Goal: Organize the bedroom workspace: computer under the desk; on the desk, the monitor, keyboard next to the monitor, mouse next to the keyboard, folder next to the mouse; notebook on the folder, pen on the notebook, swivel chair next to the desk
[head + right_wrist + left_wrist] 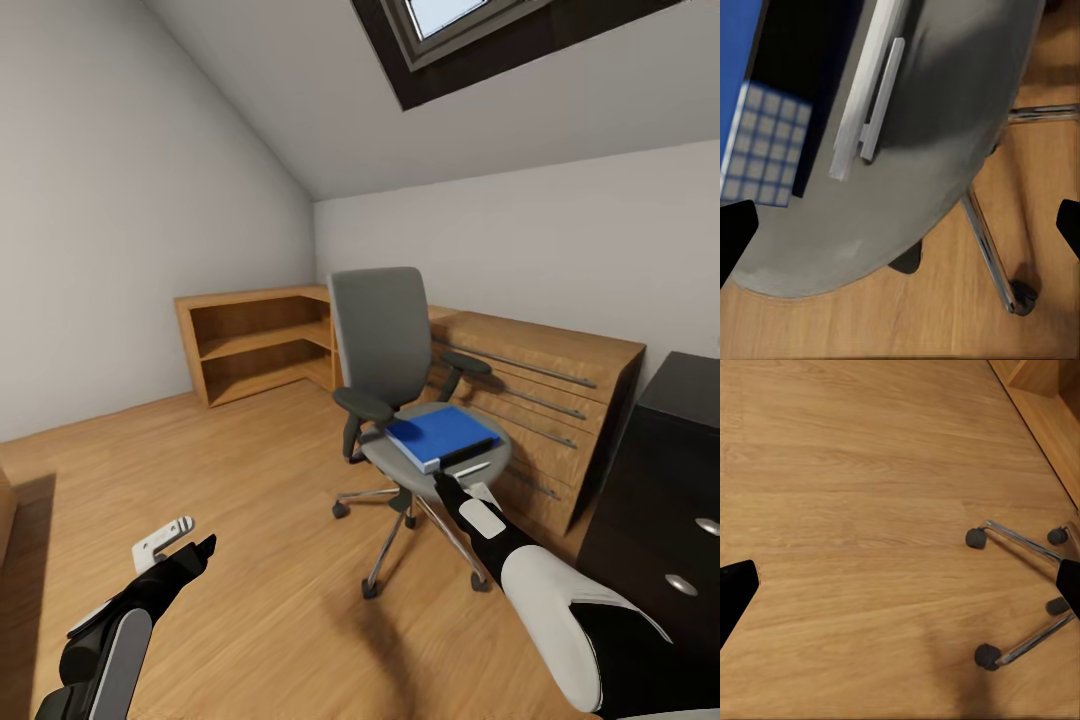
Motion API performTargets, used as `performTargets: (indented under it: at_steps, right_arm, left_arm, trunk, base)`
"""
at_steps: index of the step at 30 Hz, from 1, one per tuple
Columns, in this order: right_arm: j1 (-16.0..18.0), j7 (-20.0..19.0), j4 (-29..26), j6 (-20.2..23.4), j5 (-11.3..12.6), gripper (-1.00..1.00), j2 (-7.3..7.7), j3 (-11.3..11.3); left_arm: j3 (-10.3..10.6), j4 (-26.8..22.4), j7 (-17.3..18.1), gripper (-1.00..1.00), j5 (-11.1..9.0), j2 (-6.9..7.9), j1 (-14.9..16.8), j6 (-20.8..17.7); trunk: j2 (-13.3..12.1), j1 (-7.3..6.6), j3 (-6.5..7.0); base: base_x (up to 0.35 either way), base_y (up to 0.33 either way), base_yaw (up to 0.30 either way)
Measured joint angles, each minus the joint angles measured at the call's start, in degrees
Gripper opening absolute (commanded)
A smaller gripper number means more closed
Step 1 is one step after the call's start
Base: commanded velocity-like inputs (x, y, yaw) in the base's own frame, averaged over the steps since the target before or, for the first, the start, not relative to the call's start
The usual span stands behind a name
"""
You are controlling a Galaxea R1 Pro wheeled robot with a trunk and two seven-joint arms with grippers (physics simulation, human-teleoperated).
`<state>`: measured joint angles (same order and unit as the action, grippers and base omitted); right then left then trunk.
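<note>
Nearest us in the head view is the right arm's white forearm, reaching to the right gripper (447, 487) just at the front edge of the swivel chair (400, 380) seat; its jaws stand wide apart with nothing between them, dark fingertips (736, 238) at both sides of the right wrist view over the seat rim and floor. The left gripper (200, 548) hangs low over bare wooden floor (260, 470), well apart from the chair; we can't tell how far its jaws are open, and we see nothing in them. We see the blue folder (440, 435) lying flat on the grey seat, towards its front right edge; beside it, at the seat's front edge, a thin white pen (883, 97) rests on the seat itself. The chair's chrome wheeled base (1020, 585) stands on the floor. Room: white walls, sloped ceiling with a skylight (450, 25); low wooden corner shelf (255, 345) behind the chair; light wooden drawer chest (540, 400) along the right wall; black drawer unit (670, 500) at the right edge.
</note>
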<state>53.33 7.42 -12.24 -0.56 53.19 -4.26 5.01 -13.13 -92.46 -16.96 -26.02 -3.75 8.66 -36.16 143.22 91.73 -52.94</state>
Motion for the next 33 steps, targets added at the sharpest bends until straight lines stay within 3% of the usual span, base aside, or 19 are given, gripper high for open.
performTargets:
  at_steps: [7, 17, 25, 33]
  right_arm:
    - [0.0, 0.0, 0.0, 0.0, 0.0, 1.00, 0.00, 0.0]
    - [0.0, 0.0, 0.0, 0.0, 0.0, 1.00, -0.05, 0.0]
    - [0.0, 0.0, 0.1, -0.3, -0.1, 1.00, -0.09, 0.0]
    - [-0.4, 0.0, 0.7, -1.2, -0.4, 1.00, -0.09, -0.1]
  left_arm:
    - [0.0, 0.0, 0.0, 1.00, 0.0, 0.00, 0.0, 0.0]
    - [0.0, 0.1, 0.0, 1.00, 0.0, 0.00, 0.0, 0.0]
    - [-0.1, 0.2, -0.1, 1.00, 0.0, -0.01, 0.0, 0.5]
    - [-0.1, 1.0, -0.1, 1.00, -0.1, -0.03, 0.0, 0.6]
  trunk:
    - [0.0, -0.01, 0.00]
    - [0.0, 0.01, 0.00]
    - [0.0, -0.04, 0.22]
    - [-3.2, -1.79, 1.65]
  base:
    - [-0.063, 0.000, 0.000]
    - [-0.243, 0.000, 0.000]
    - [-0.041, 0.000, 0.000]
    - [-0.003, 0.000, 0.000]
